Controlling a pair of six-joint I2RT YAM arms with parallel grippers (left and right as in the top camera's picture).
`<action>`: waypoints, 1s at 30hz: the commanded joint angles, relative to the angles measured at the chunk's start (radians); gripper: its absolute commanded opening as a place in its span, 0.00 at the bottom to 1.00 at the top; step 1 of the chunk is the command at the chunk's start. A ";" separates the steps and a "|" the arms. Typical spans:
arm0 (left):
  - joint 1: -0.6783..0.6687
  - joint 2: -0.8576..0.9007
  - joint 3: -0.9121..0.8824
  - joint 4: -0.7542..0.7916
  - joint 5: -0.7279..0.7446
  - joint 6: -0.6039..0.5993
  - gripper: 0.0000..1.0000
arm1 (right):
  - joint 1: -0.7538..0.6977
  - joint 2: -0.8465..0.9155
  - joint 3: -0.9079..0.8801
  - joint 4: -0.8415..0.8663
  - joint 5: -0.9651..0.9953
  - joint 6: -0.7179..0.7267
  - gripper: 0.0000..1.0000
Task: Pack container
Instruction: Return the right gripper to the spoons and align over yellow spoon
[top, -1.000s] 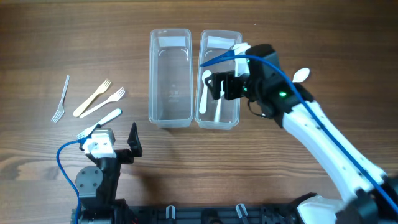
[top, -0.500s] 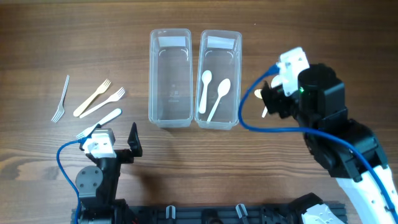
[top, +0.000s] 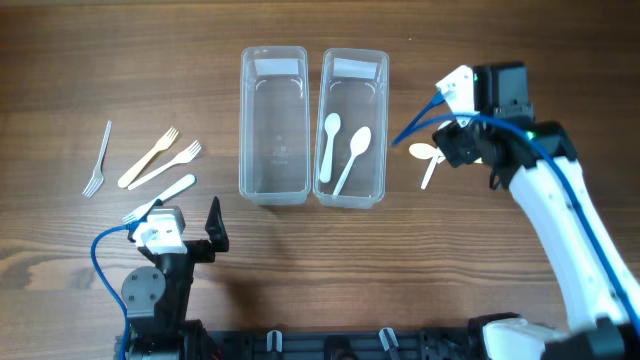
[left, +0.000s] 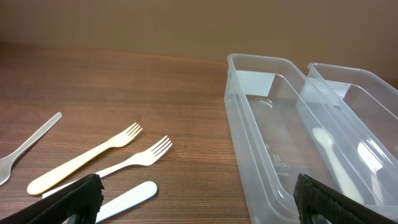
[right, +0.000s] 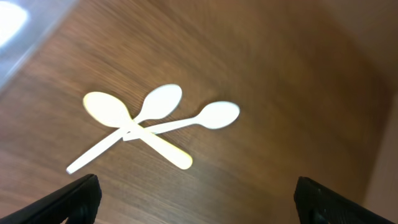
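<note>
Overhead first: we see two clear plastic containers side by side on the wooden counter (top: 300, 260), the left container (top: 273, 125) empty, the right container (top: 353, 127) holding two white spoons (top: 340, 150) lying lengthwise. Right of it the right gripper (top: 462, 148) hovers over a cream spoon (top: 428, 160) on the counter, partly hidden under the arm; we cannot tell from here whether its fingers are apart. Far left lie a clear fork (top: 97, 162), a cream fork (top: 150, 157), a white fork (top: 172, 163) and a white-handled utensil (top: 160, 197), all well apart from the containers. The left gripper (top: 214, 228) hovers at the near edge, beside that handle, holding nothing. Left wrist view: we see both black fingers (left: 62, 202) at the bottom corners, wide apart with nothing between them, the cream fork (left: 84, 160) and white fork (left: 134, 162) ahead, the clear fork's handle (left: 28, 146) at left, the white handle (left: 127, 198) nearest, and the empty container (left: 273, 134) at right with the spoon-filled one (left: 354, 124) behind it. Right wrist view: blurred; fingers (right: 68, 202) show at the bottom corners, spread wide and empty, above three loose spoons (right: 152, 121) crossing and touching each other on the counter, the cream one over two white ones.
</note>
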 joint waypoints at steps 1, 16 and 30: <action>-0.005 -0.008 -0.008 0.003 0.009 0.002 1.00 | -0.065 0.083 0.008 0.032 -0.018 0.128 0.99; -0.005 -0.008 -0.008 0.003 0.008 0.002 1.00 | -0.237 0.220 -0.038 0.144 -0.112 0.198 0.99; -0.005 -0.008 -0.008 0.003 0.008 0.002 1.00 | -0.265 0.409 -0.040 0.148 -0.074 0.514 0.99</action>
